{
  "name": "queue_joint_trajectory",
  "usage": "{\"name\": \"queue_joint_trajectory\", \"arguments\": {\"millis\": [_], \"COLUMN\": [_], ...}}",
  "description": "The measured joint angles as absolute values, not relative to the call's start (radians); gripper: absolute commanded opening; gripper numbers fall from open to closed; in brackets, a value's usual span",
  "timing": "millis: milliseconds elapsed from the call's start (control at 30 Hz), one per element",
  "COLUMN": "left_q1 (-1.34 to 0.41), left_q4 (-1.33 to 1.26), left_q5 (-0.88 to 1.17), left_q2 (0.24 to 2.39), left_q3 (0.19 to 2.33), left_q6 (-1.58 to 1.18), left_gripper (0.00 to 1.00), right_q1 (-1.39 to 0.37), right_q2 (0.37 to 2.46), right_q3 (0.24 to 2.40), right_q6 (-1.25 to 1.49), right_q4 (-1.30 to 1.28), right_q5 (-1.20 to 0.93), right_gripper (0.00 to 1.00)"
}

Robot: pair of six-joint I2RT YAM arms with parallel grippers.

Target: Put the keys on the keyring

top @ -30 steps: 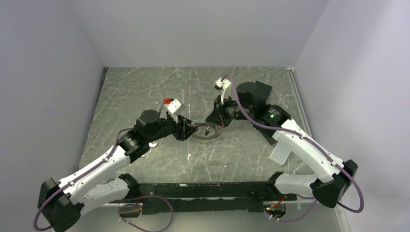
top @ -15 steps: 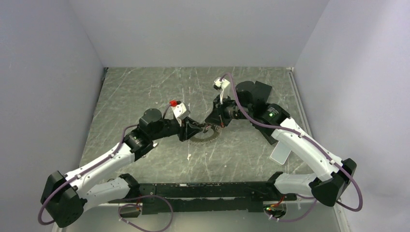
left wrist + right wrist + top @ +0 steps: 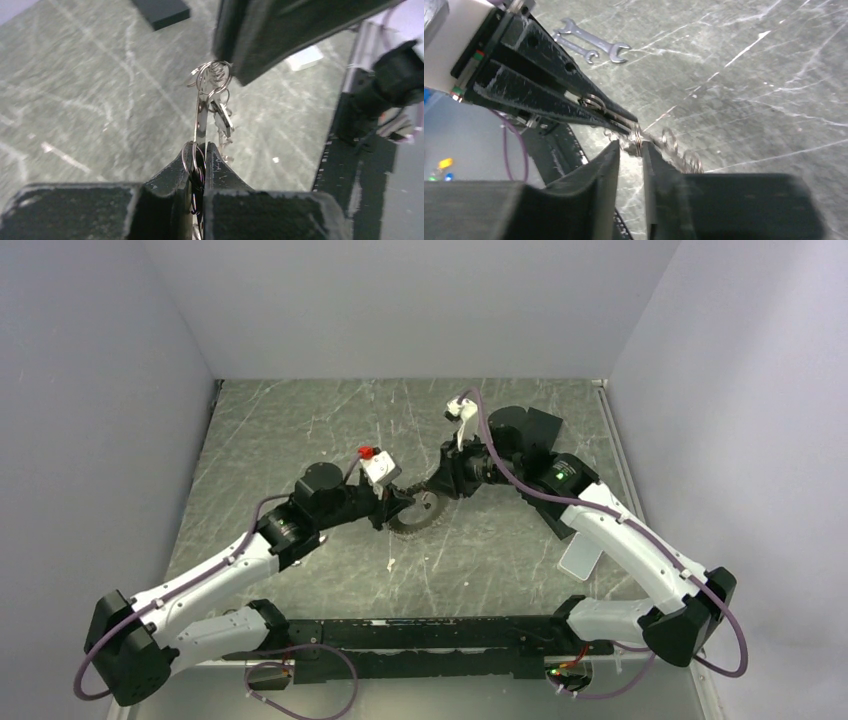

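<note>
The keyring, a flat toothed metal ring, hangs tilted between the two grippers well above the table. My left gripper is shut on its near rim; in the left wrist view the keyring runs edge-on out of the gripper. A key and small split rings dangle from its far end. My right gripper is at that far end, its jaws parted. In the right wrist view the keyring's rim sits in the gap of the right gripper, close to the right finger.
Two small wrenches lie on the marbled table beyond the left gripper's fingers. A black block sits at the back right, a white flat piece beside the right arm, and a white scrap in front. Walls enclose three sides.
My left gripper moved a little right and shut on the keyring, which was already up off the table. The right gripper's jaws have parted from shut.
</note>
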State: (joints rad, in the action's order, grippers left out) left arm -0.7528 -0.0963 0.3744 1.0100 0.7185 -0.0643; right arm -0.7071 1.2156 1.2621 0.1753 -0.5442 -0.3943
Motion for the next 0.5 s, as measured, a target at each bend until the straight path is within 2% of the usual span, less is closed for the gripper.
{"name": "queue_joint_trajectory", "arguments": {"millis": [33,100,300,500], "left_q1": [-0.758,-0.777,-0.889,-0.963], "left_q4": [-0.063,0.012,0.251,0.388], "left_q5": [0.337,0.245,0.009,-0.183], "left_q2": [1.011,1.024,1.143,1.189], "left_q3": [0.733,0.770,0.949,1.019], "left_q6": [-0.052,-0.020,0.061,0.137], "left_gripper": [0.00,0.00,0.00,0.00], "right_q1": [-0.706,-0.702,-0.674,-0.624], "right_q2": [1.213,1.209,1.195,1.158], "right_q3": [1.259,1.252,1.200,1.139], "right_q6": [0.178,0.187,0.214,0.262], "right_q4": [-0.545,-0.543,-0.537,-0.526], "right_q5": [-0.385,-0.364,-0.281,-0.162], "right_gripper": [0.43,0.49,0.50,0.52]}}
